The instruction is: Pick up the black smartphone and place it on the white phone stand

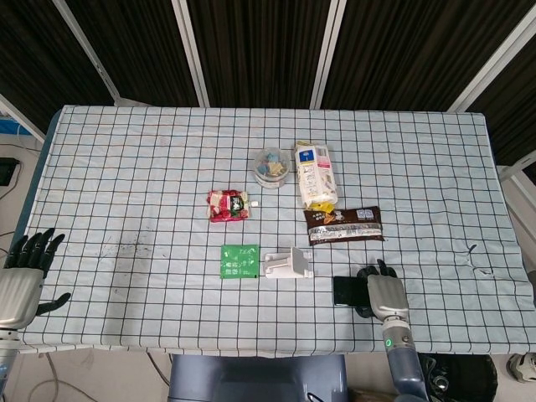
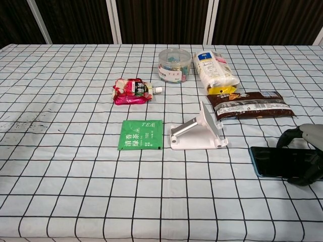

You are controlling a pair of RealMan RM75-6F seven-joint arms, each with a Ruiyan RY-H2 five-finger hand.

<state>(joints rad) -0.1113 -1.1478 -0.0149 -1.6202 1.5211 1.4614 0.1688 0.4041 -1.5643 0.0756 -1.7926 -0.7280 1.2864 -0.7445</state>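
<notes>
The black smartphone [image 1: 347, 291] [image 2: 275, 161] lies flat on the checked cloth near the front edge, right of centre. My right hand [image 1: 385, 295] [image 2: 305, 151] covers its right end, with fingers curled over the far edge and the thumb on the near edge, gripping it. The white phone stand [image 1: 289, 264] [image 2: 199, 133] sits just left of the phone with nothing on it, its back plate tilted up. My left hand [image 1: 25, 280] hangs off the table's front left corner, holding nothing with its fingers spread; only the head view shows it.
A green tea sachet [image 2: 141, 134] lies left of the stand. Behind the stand are a brown snack bar [image 2: 251, 104], a white snack bag [image 2: 214, 70], a clear round tub [image 2: 174, 64] and a red pouch [image 2: 132, 91].
</notes>
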